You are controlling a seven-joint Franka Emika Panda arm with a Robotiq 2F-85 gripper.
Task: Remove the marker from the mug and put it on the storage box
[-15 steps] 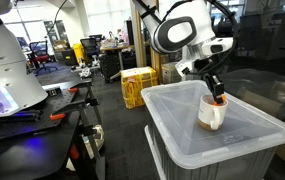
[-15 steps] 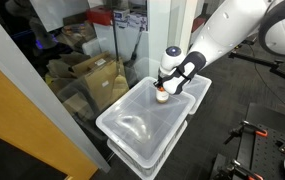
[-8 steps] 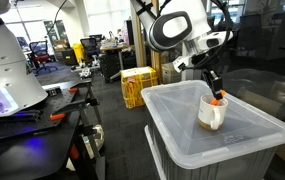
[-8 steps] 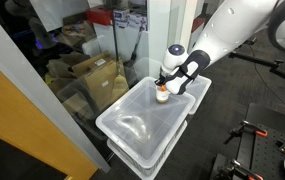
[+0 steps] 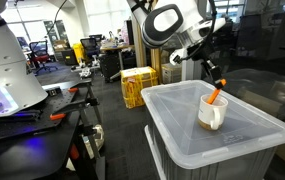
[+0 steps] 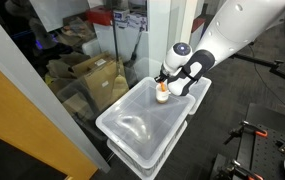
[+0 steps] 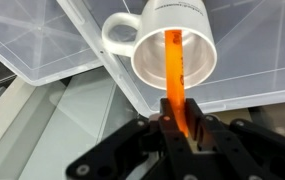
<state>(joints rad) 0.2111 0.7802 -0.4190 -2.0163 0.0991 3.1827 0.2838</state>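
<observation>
The cream-white mug [image 5: 211, 111] stands on the flat lid of the translucent storage box [image 5: 182, 130]; both also show in an exterior view, the mug [image 6: 161, 96] and the box [image 6: 142, 125]. My gripper [image 5: 220, 84] is shut on the top of the orange marker [image 5: 215, 95] and holds it tilted, its lower end still in the mug's mouth. In the wrist view the marker [image 7: 175, 80] runs from the mug [image 7: 167, 50] down between my fingers [image 7: 180, 125]. The mug's handle points to the upper left there.
Yellow crates [image 5: 138, 85] stand on the floor behind the box. A workbench [image 5: 32, 115] with tools is beside it. A glass partition and cardboard boxes [image 6: 87, 75] are on the far side. A second bin sits under the box.
My gripper has risen and pulled the marker partway up out of the mug, now tilted. The mug has stayed in place.
</observation>
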